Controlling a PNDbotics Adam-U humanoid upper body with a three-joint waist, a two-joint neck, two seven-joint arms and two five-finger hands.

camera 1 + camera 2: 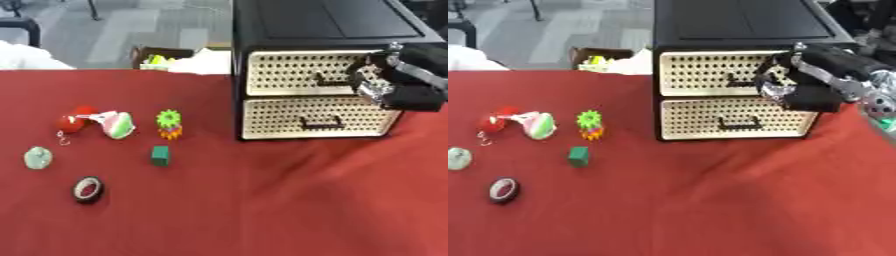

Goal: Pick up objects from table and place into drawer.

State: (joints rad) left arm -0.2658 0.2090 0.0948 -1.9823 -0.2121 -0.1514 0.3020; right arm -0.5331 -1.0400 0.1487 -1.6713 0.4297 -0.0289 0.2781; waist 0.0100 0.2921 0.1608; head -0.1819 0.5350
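Observation:
The black cabinet [324, 20] stands at the back right with two cream perforated drawers, both closed. My right hand [811, 75] comes in from the right and sits against the upper drawer [297, 72], just right of its dark handle [328, 79]. The lower drawer [315, 117] is untouched. On the left of the red cloth lie a red ball with a hook [72, 121], a white, green and pink piece [116, 124], a green gear on an orange one [169, 123], a green cube [160, 155], a pale green round thing [38, 158] and a tape roll [87, 189].
The red cloth [262, 200] covers the whole table. Behind the far edge stand an open box with yellow-green contents [157, 57] and white cloth [26, 57]. A chair leg and grey floor show further back.

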